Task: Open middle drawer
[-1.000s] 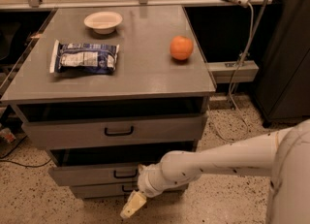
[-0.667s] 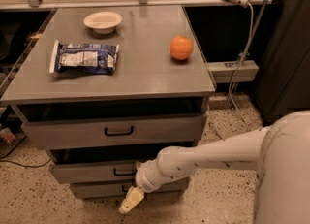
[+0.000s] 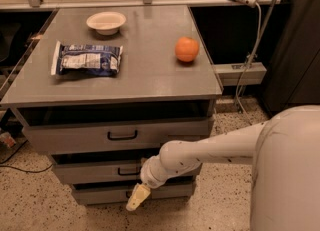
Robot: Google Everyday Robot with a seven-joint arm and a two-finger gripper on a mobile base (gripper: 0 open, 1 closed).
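The middle drawer (image 3: 90, 171) is the medium grey front of three in the cabinet, with a small black bar handle (image 3: 129, 171). It sits a little out from the cabinet, and a dark gap shows above it. My gripper (image 3: 137, 197) is at the end of the white arm (image 3: 210, 150), which reaches in from the right. The gripper hangs just below and slightly right of the middle drawer's handle, in front of the narrow bottom drawer (image 3: 100, 193). The arm's wrist hides the right part of the middle drawer's front.
The tall top drawer (image 3: 75, 137) stands slightly out above. On the cabinet top (image 3: 150, 75) lie a white bowl (image 3: 106, 22), a blue chip bag (image 3: 87, 59) and an orange (image 3: 186, 49). A cable (image 3: 250, 55) hangs at the right. The floor is speckled.
My gripper has moved a little toward the cabinet, in front of the bottom drawer and closer to the middle drawer's handle. The middle drawer has moved in a little.
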